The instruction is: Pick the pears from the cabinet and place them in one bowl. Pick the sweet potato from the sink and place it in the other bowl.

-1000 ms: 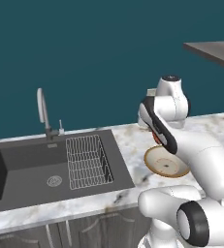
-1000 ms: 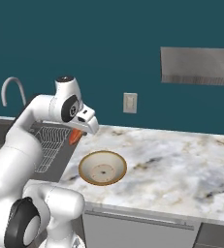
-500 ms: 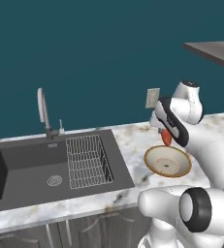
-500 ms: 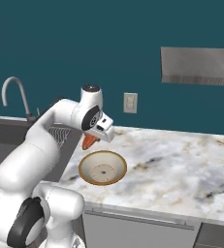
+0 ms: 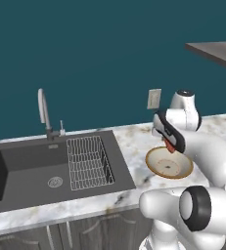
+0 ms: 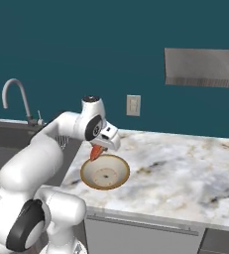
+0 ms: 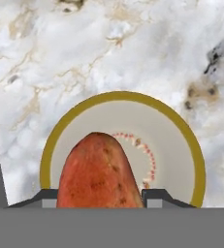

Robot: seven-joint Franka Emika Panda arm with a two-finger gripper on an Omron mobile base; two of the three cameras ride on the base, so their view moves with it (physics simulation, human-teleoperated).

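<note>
Claw (image 7: 100, 202) clamped on potato (image 7: 98, 172), held directly over tan bowl (image 7: 193, 155) so that opening drops it inside; sink (image 5: 21, 171) lies to 1 side.

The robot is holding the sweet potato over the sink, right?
Not quite. The gripper is holding the sweet potato, but over the tan bowl on the marble counter, not over the sink. The hand view shows the bowl right under it.
</note>
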